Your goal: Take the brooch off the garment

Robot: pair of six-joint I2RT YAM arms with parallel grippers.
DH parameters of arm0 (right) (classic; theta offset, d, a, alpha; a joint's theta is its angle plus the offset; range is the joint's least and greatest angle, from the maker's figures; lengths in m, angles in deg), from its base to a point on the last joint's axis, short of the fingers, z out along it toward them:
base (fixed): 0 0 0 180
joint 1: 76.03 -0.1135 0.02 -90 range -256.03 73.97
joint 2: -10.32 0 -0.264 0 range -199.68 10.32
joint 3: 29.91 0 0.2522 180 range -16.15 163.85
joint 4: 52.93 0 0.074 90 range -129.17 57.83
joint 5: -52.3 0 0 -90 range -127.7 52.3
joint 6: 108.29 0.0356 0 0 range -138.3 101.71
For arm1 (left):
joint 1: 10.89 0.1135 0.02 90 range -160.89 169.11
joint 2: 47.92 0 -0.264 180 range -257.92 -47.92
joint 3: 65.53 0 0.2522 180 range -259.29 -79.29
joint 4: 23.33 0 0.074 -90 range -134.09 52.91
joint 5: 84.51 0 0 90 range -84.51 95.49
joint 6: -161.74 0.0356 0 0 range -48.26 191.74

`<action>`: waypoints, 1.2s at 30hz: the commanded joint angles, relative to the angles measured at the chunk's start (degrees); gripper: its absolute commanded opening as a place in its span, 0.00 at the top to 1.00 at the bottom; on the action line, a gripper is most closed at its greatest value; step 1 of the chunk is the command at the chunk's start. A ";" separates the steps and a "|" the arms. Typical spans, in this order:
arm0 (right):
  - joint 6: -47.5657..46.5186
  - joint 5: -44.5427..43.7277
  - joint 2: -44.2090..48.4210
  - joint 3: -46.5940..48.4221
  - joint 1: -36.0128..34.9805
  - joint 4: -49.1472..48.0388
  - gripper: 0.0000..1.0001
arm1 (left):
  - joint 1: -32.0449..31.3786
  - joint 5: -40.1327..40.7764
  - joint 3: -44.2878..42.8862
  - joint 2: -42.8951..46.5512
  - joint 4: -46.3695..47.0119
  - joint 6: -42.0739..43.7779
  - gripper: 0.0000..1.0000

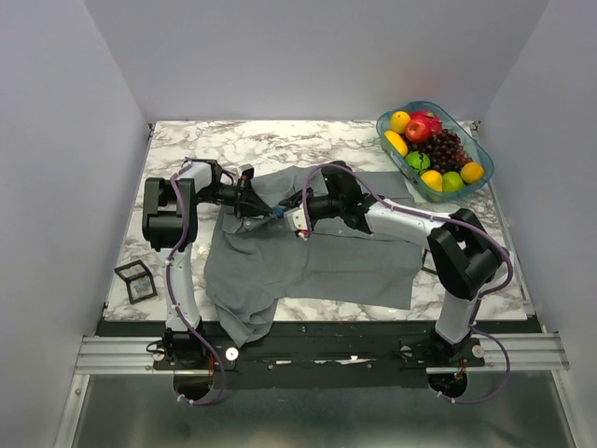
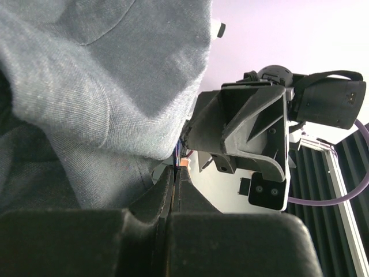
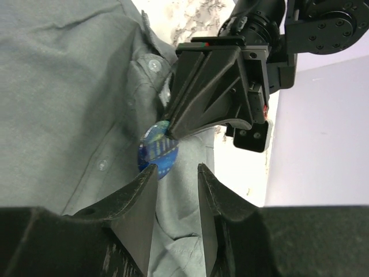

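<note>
My right gripper [image 3: 177, 168]: jaws apart, blue brooch [image 3: 157, 151] at one tip. Opposite, left gripper [image 3: 172, 130] jaws together, tip touching brooch's top edge. Grey shirt [image 3: 69, 86] underneath, marble worktop [image 3: 196, 14] beyond.

Shirt [image 1: 308, 266]: grey long-sleeve button-up, spread rumpled across the middle of the tabletop [image 1: 280, 140], with one end draped over the near edge at left. Brooch [image 3: 157, 151]: small round blue pin with a lighter patterned face. It sits on the shirt front right at the button placket, between two pale buttons [image 3: 153, 64], and is not off the fabric yet.
</note>
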 commanded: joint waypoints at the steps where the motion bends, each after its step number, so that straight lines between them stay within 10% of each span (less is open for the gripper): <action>1: -0.34 0.68 1.98 -0.16 0.44 6.73 0.57 | 0.58 -11.20 -1.96 -1.44 1.11 -2.14 1.00; 36: 6.96 1.91 -4.35 1.34 -0.35 -2.75 0.58 | 0.31 -11.81 5.59 1.20 4.72 -13.13 1.00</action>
